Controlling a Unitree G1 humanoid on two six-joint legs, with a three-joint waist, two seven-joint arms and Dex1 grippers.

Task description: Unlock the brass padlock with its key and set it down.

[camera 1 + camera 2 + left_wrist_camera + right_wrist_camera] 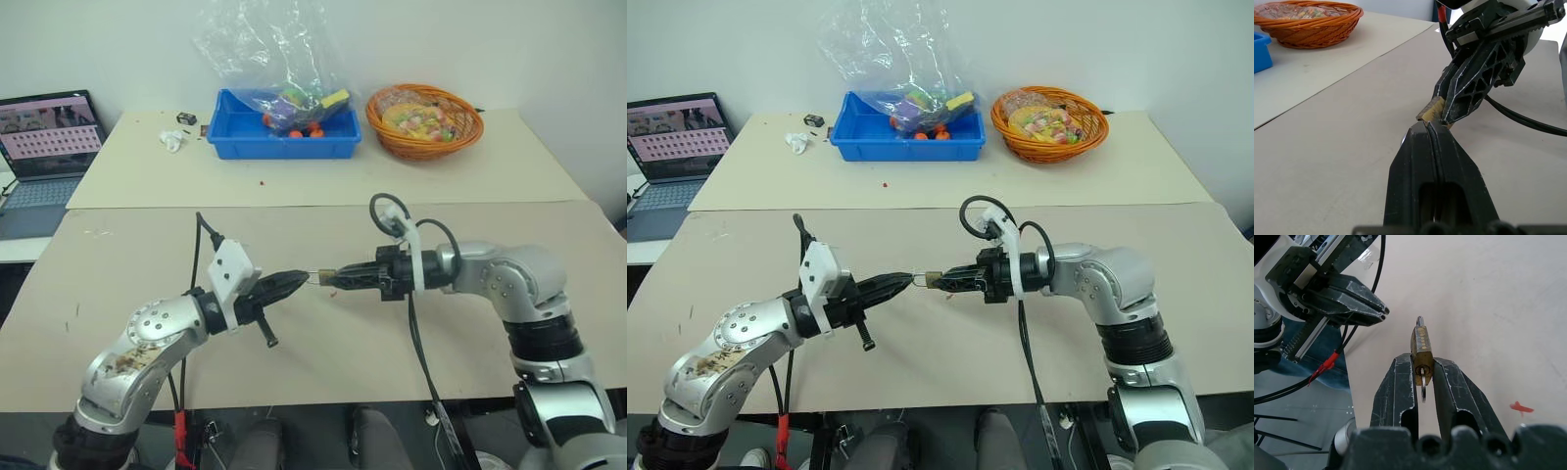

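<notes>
Right wrist view has the right gripper (1422, 374) clamped on the brass padlock (1421, 348), key (1423, 387) in its keyhole, above the desk (323, 211). Left gripper (908, 280) is closed at the shackle end. No readable writing.

no readable text anywhere, laptop screen (51, 135) just rows of tiny blurry thumbnails, brass padlock (1421, 350) has no legible stamp, basket (424, 120) wrappers too small to read

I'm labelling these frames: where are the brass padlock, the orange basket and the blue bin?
brass padlock (1421, 346): right wrist view, on its brass body.
orange basket (428, 145): left eye view, front woven wall.
blue bin (282, 146): left eye view, front wall.
</notes>
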